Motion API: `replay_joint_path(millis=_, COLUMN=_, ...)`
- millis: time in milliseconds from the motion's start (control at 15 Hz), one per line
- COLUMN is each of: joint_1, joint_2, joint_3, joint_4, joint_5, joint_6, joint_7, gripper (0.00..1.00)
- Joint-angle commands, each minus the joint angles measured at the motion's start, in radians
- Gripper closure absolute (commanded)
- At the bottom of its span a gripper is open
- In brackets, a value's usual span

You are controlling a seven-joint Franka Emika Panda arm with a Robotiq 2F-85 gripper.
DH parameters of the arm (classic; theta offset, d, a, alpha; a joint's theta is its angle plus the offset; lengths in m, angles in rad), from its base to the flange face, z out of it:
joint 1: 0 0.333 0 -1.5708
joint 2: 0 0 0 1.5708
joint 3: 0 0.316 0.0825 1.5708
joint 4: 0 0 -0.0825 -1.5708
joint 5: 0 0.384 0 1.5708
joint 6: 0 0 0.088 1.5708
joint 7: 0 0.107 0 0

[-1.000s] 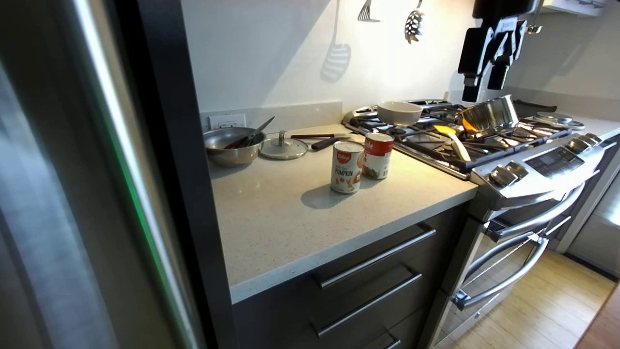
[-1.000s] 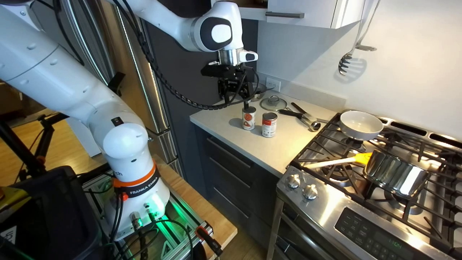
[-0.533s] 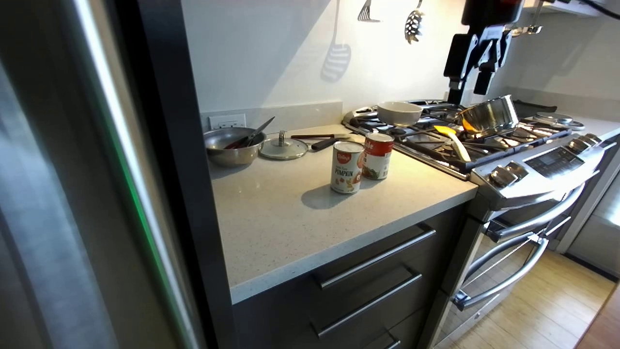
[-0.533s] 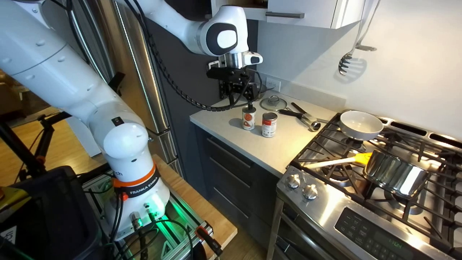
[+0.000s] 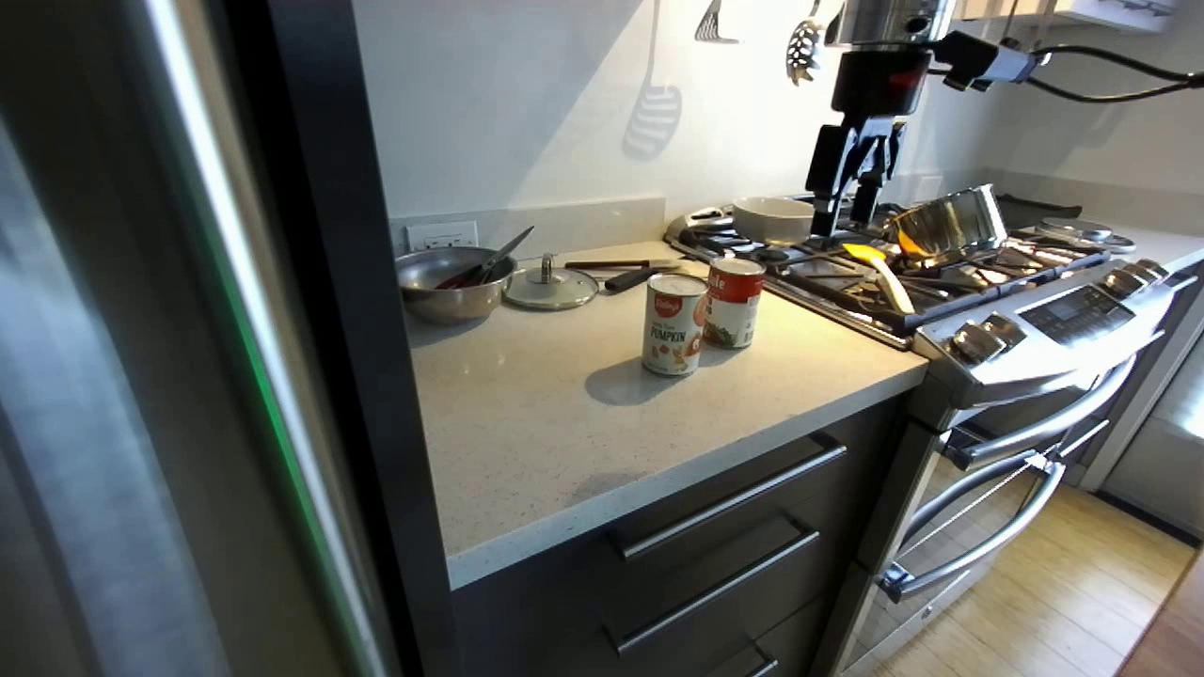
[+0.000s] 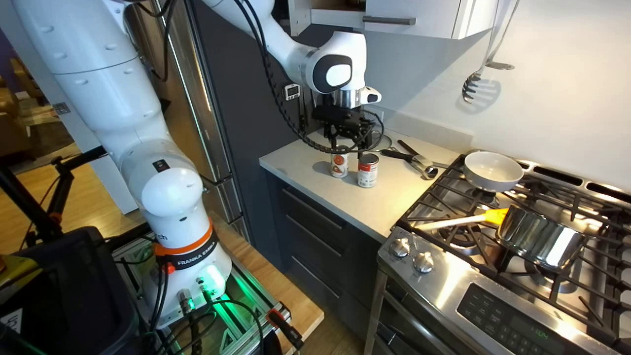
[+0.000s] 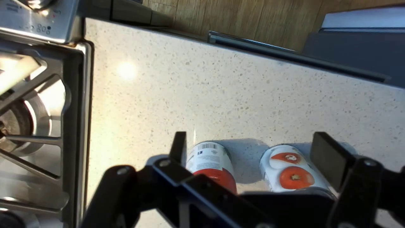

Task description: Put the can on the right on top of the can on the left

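Arm (image 6: pixel 291 52) swings lower, jaws spread wide, empty; red-banded can (image 6: pixel 368 171), likely heavy, rigid, slick, suits gripping high around its sides.

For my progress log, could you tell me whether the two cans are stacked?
No, the pumpkin can and the red-labelled can each stand on the counter.

Stove (image 6: pixel 446 291) loaded, counter (image 5: pixel 546 442) alongside

On the stove I count a white bowl (image 6: pixel 493 184), a tilted pot (image 6: pixel 541 237) and a yellow-headed utensil (image 6: pixel 458 222). The counter meets the stove; reading away from the stove I pick out dark-handled tools (image 6: pixel 396 155), then a lid (image 5: pixel 564 291), then, farther still, a metal bowl (image 5: pixel 461 306) with a blade (image 5: pixel 509 251) jutting out. A skimmer (image 5: pixel 802 47) hangs higher than the stove; drawers (image 5: pixel 724 541) sit just beside it, and the fridge (image 6: pixel 186 133) stands well apart from it.
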Motion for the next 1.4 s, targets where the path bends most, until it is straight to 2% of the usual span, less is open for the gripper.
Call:
replay_joint_path(millis=0, joint_1=0.000, joint_2=0.122, joint_3=0.006, joint_4=0.091, joint_5=0.038, joint_6=0.031, joint_7=-0.113, gripper=0.00)
replay_joint_path(millis=533, joint_1=-0.020, joint_2=0.273, joint_3=0.051, joint_4=0.187, joint_5=0.041, joint_6=0.171, joint_7=-0.085, gripper=0.00)
replay_joint_path(millis=933, joint_1=-0.045, joint_2=0.348, joint_3=0.090, joint_4=0.243, joint_5=0.074, joint_6=0.200, joint_7=-0.107, gripper=0.00)
replay_joint_path(millis=1333, joint_1=-0.052, joint_2=0.387, joint_3=0.088, joint_4=0.274, joint_5=0.039, joint_6=0.213, joint_7=-0.078, gripper=0.00)
